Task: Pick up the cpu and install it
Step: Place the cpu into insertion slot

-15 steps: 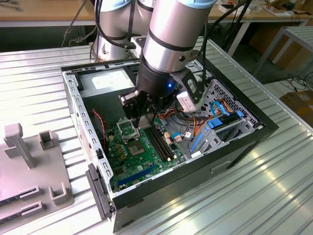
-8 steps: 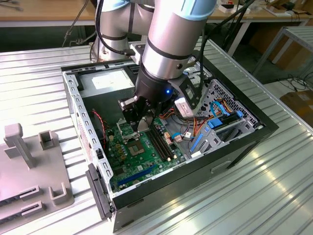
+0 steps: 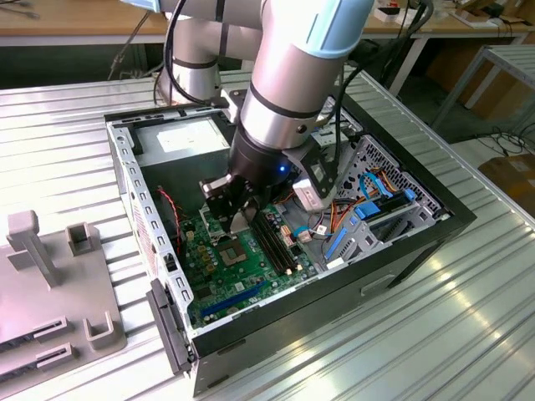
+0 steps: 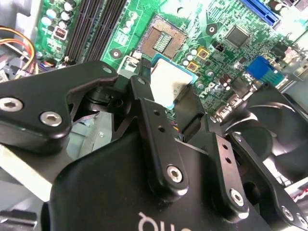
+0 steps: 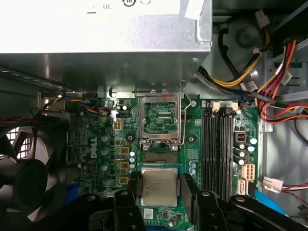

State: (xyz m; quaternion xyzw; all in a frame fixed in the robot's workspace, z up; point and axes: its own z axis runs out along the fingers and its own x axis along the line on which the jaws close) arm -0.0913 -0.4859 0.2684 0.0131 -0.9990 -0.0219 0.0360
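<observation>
Exterior view: the claw [image 3: 237, 219] is hovering over the motherboard [image 3: 242, 276]. Second wrist view: it is gripping the cpu [image 4: 168, 85] by opposite edges, near the socket [image 4: 163, 41]. First wrist view: the cpu is looking thin, light, stiff, probably fragile

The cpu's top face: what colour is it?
The cpu is silver-grey, clearest in the first wrist view.

Open computer case [image 3: 351, 301] is being carried by slatted metal table [image 3: 435, 338]; grey plastic fixture [image 3: 50, 292] is being kept at the exterior view's left.
</observation>
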